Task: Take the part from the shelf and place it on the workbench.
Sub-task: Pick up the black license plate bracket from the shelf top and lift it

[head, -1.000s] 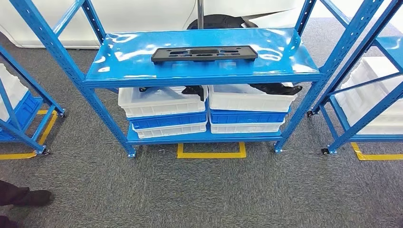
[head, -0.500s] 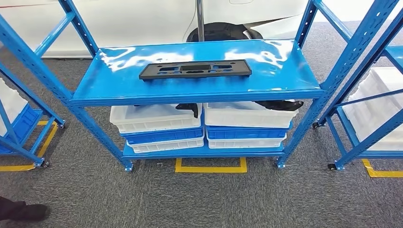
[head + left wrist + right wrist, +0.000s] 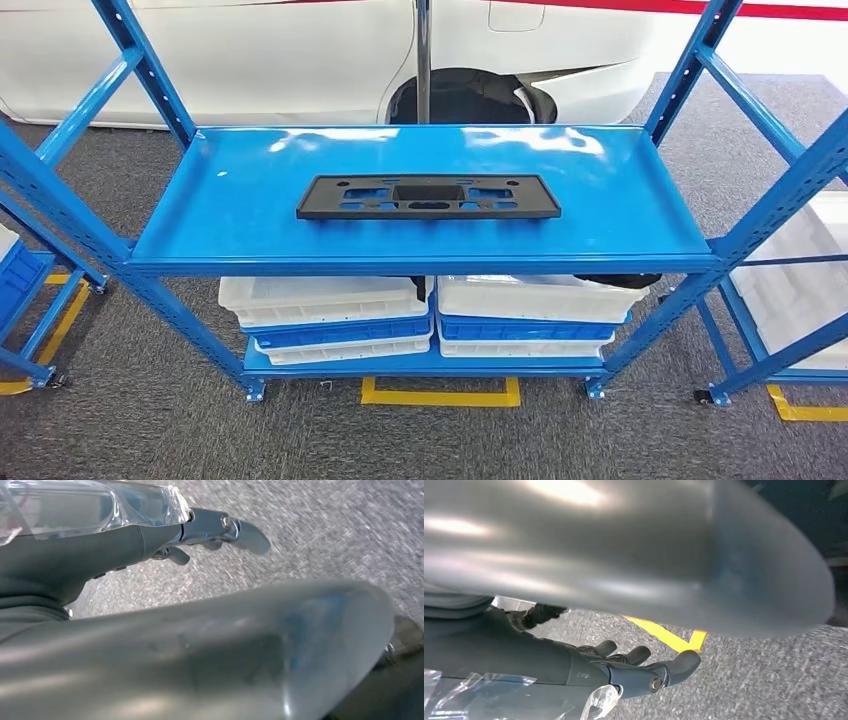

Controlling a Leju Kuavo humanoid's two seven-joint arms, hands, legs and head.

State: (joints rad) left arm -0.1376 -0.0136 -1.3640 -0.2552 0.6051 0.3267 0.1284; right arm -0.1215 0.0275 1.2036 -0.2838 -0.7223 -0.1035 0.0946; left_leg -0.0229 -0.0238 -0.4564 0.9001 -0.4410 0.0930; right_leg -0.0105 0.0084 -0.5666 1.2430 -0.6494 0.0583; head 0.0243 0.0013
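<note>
From the head view, the flat black part (image 3: 428, 197) lies lengthwise in the middle of the blue shelf (image 3: 220, 215), nearer its front lip than its back, untouched, above stacked white and blue bins (image 3: 330, 320) and with a white car (image 3: 250, 60) behind. At the left wrist, the left hand (image 3: 210, 530) hangs over grey carpet (image 3: 325, 525), fingers extended, holding nothing. At the right wrist, the right hand (image 3: 634, 667) hangs likewise, fingers loosely spread and empty, near yellow floor tape (image 3: 669, 632). The risk, as it appears: the part is thin and flush on slick metal, so a reaching hand may push it backward rather than lift it, or strike the shelf's front edge.
</note>
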